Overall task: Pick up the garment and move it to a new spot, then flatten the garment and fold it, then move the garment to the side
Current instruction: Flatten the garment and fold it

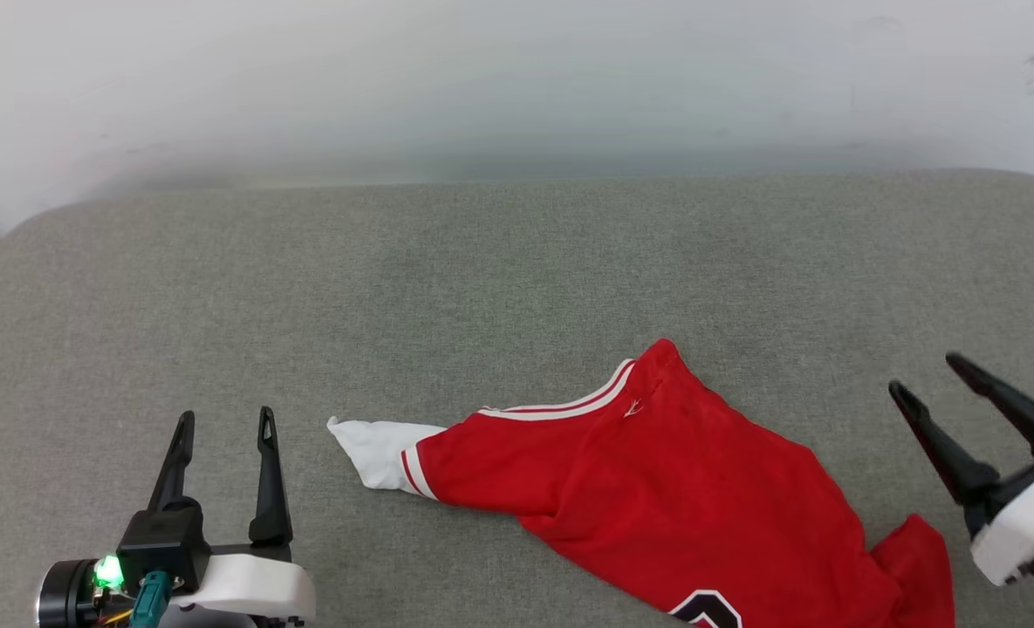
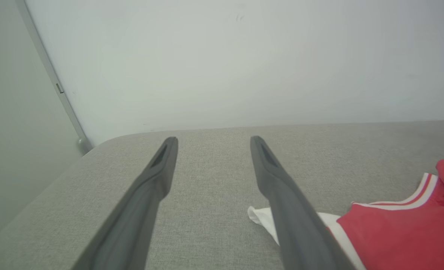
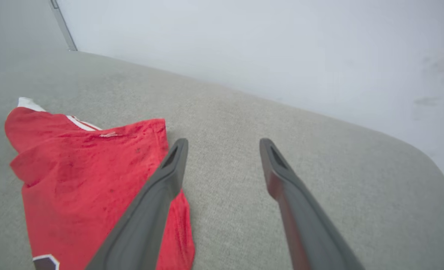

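**Item 1: shirt** [image 1: 656,488]. Red, lying rumpled on the grey cushion [image 1: 482,279], toward the front-right in the head view. The white sleeve [image 1: 377,449] is pointing toward my L side. Red-and-white striped trim [image 1: 569,403] is running along the far edge. Part of a black number w/ white outline [image 1: 708,610] is showing at the picture's bottom edge. Nothing is gripping the shirt.

**Item 2: L gripper** [image 1: 226,415]. I'm keeping the fingers spread apart w/ nothing btwn them. It's hovering near the sleeve tip, w/ bare cushion btwn the two. In the L wrist view one finger is crossing in front of the sleeve. Can't tell contact from there.

**Item 3: R gripper** [image 1: 925,372]. I'm holding the fingers wide apart, empty. It's sitting beside the shirt's R end, w/ a strip of cushion btwn them in the head view. In the R wrist view the shirt is lying to the left, partly behind one finger.

**Item 4: wall** [image 1: 517,78]. Pale, running behind the cushion's far edge.
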`<state>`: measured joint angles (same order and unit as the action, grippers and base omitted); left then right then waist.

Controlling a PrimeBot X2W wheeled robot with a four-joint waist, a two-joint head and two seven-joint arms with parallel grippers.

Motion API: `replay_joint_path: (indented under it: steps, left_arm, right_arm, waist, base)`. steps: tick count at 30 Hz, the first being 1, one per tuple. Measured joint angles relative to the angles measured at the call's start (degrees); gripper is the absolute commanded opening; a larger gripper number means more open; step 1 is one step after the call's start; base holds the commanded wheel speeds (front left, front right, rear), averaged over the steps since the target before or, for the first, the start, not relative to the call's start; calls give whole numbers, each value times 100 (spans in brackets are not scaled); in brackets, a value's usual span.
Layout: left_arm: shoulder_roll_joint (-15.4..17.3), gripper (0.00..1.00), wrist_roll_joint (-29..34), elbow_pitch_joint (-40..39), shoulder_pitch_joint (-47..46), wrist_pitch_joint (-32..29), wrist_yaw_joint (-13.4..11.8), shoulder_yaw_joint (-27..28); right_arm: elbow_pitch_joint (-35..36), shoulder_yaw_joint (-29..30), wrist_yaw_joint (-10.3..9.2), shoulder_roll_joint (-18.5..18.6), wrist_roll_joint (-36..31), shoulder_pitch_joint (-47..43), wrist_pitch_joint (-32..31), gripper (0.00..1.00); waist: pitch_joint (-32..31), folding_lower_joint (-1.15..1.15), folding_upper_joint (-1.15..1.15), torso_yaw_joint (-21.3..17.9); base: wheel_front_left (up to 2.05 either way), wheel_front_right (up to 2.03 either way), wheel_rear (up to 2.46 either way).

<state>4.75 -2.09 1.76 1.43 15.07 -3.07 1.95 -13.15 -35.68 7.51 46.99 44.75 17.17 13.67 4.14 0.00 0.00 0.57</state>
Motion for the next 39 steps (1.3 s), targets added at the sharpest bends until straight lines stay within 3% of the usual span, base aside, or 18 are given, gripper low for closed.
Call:
replay_joint_path:
  steps: [6,10,14,20,23,26,33,36,39]
  left_arm:
    - [5,100,34,-51,-5,0,7,-2]
    - [-3,100,35,-94,-45,0,11,-64]
    - [-18,100,35,-87,-172,0,18,-124]
    - [-64,100,33,-120,-401,0,22,-235]
    - [-109,100,24,-134,-560,0,4,-314]
    - [-124,100,-18,-143,-695,0,-20,-369]
    - [-162,100,-88,-146,-1016,0,-92,-535]
    - [-169,100,-122,-131,-1112,0,-122,-593]
    - [-177,100,-164,-110,-1137,0,-149,-626]
  right_arm:
    - [658,1316,0,-776,-1289,-201,-149,100]
    - [1255,1418,1,-903,-1845,184,-887,100]
    - [1571,775,0,-628,-1677,992,-2070,100]
    - [1451,-904,0,7,-461,2346,-4406,100]
    - [1204,-1493,0,41,29,3009,-5137,100]
    - [906,-1962,0,-83,272,3555,-5446,100]
    - [66,-2970,0,-567,444,4340,-5352,100]
    - [-224,-3468,-1,-603,587,4363,-5422,100]
    - [-297,-3586,-1,-530,639,4380,-5445,100]
  waist:
    - [14,0,0,14]
    - [130,0,0,78]
    - [312,0,0,176]
    - [660,0,0,383]
    - [864,0,0,490]
    - [1089,1,0,587]
    - [1612,1,0,807]
    - [1788,1,0,904]
    - [1895,1,0,989]
  base:
    - [0,0,0]
    - [0,0,0]
    - [0,0,0]
    - [0,0,0]
    - [0,0,0]
    - [0,0,0]
    - [0,0,0]
    - [0,0,0]
    - [0,0,0]
